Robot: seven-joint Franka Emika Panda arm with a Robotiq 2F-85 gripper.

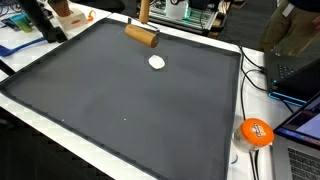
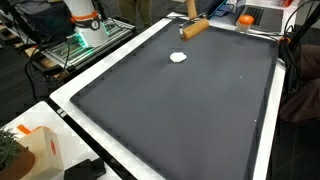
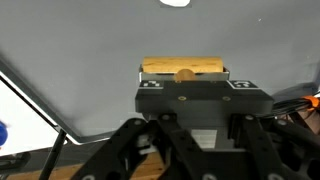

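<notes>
One grasp looks done: gripper (image 3: pixel 192 88) is clamped on the handle of a wooden roller (image 1: pixel 141 35), head down near the black mat's (image 1: pixel 120 110) far edge. White disc (image 1: pixel 157 62) lies near, apart, untouched. Roller not set down yet, I judge.

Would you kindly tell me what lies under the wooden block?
Only the dark mat shows beneath the wooden block; the white disc lies apart from it. The patch of mat straight below is hidden by the block itself.

White disc (image 1: pixel 157 62) on black mat (image 1: pixel 120 115), round orange object (image 1: pixel 256 132) beside
</notes>
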